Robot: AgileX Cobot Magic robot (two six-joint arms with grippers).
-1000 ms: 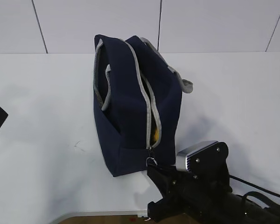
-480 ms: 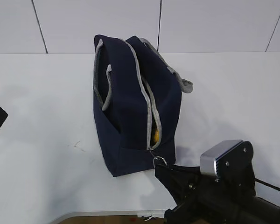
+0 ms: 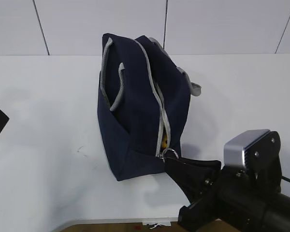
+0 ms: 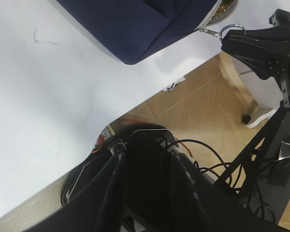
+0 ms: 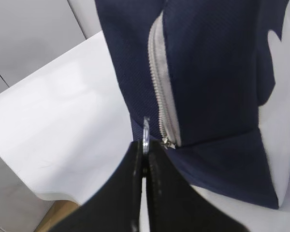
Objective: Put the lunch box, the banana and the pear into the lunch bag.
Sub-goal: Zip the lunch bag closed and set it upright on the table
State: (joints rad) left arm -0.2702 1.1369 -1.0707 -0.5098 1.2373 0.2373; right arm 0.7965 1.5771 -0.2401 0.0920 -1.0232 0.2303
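Note:
The navy lunch bag point(image 3: 135, 106) stands on the white table, its grey zipper point(image 3: 160, 113) running down the near end. My right gripper point(image 3: 172, 162) is shut on the zipper's ring pull point(image 3: 169, 153) at the bag's lower near corner. The right wrist view shows the ring pull point(image 5: 146, 131) pinched between my right gripper's point(image 5: 146, 147) jaws. Something yellow point(image 3: 162, 140) shows in the zipper gap; I cannot tell which fruit. The lunch box is hidden. My left gripper point(image 4: 145, 186) is open and empty, off the table's front-left edge.
The table's front edge point(image 4: 135, 104) runs close by the bag's base, with wooden floor and cables point(image 4: 203, 154) below. Grey webbing handles point(image 3: 117, 89) lie over the bag's top. Grey trim shows on the bag's side.
My right gripper has moved right and slightly up with the ring pull. The bag has swung and leaned to the right with it, and the zipper gap looks narrower. The left arm has stayed put.

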